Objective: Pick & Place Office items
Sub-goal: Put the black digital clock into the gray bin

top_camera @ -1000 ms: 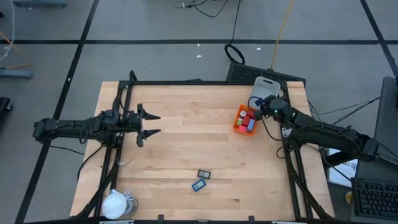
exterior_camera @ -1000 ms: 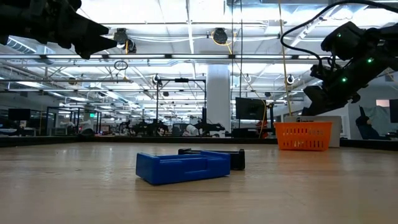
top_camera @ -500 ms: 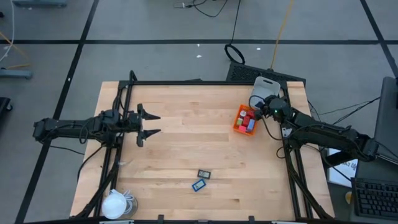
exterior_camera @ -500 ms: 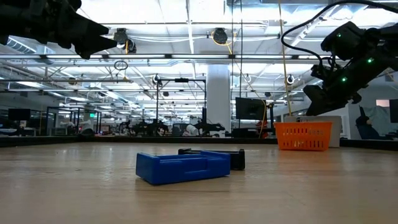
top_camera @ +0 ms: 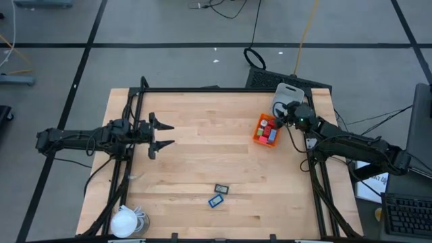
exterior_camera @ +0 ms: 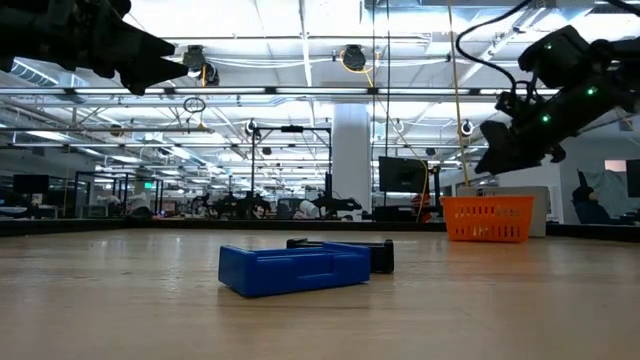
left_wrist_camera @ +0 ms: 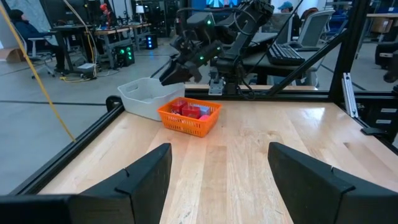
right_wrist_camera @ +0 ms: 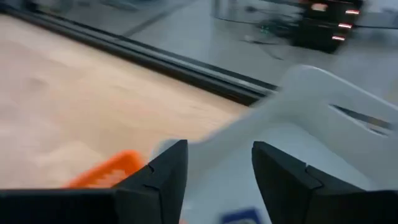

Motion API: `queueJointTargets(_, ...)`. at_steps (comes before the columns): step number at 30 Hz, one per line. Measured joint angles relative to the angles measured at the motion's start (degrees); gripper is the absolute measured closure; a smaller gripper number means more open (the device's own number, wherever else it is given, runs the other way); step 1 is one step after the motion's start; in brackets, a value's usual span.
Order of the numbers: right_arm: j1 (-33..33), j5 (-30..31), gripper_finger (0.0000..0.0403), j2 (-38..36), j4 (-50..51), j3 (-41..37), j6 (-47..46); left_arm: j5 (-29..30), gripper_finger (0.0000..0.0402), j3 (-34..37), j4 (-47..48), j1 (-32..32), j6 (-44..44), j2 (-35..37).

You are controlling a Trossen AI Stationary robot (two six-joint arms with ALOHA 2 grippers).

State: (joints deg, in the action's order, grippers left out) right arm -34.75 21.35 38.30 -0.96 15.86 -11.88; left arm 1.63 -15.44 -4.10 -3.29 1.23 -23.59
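An orange basket (top_camera: 257, 131) at the table's far right holds red and blue office items (left_wrist_camera: 189, 111). My right gripper (top_camera: 275, 116) hangs part open just above a white tray, next to the basket's far right corner, with nothing seen between its fingers (right_wrist_camera: 165, 177). Two office items lie flat on the wood near the front edge: a blue rectangle (top_camera: 216, 200) and a dark one (top_camera: 221, 189) just beyond it. My left gripper (top_camera: 165, 135) waits open at the table's left, pointing level toward the basket.
A white round lump with a cord (top_camera: 125, 221) sits at the near left corner. A black frame (top_camera: 202, 89) runs along the table's edges. Bare wood lies between the basket and the two flat pieces.
My right gripper has stayed above the tray but has tipped and rolled a little, its fingertips swinging slightly toward the table's left.
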Motion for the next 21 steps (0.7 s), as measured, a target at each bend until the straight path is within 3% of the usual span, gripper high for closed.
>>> queueJointTargets(3,0.0,-9.0,0.023,0.0,-3.7,0.0,0.7,0.0,0.0131,0.0,0.0,0.0,0.0,0.0)
queueJointTargets(9,3.2,-34.0,0.023,0.2,-8.2,0.0,1.0,0.0,0.0131,0.0,0.0,0.0,0.0,0.0)
queueJointTargets(14,12.9,-36.4,0.0225,2.0,-14.6,-0.1,0.8,0.0,0.0131,0.0,0.0,0.0,0.0,0.0)
queueJointTargets(21,31.0,-36.5,0.0225,9.1,-38.9,-3.1,2.3,0.0,0.0131,0.0,0.0,0.0,0.0,0.0)
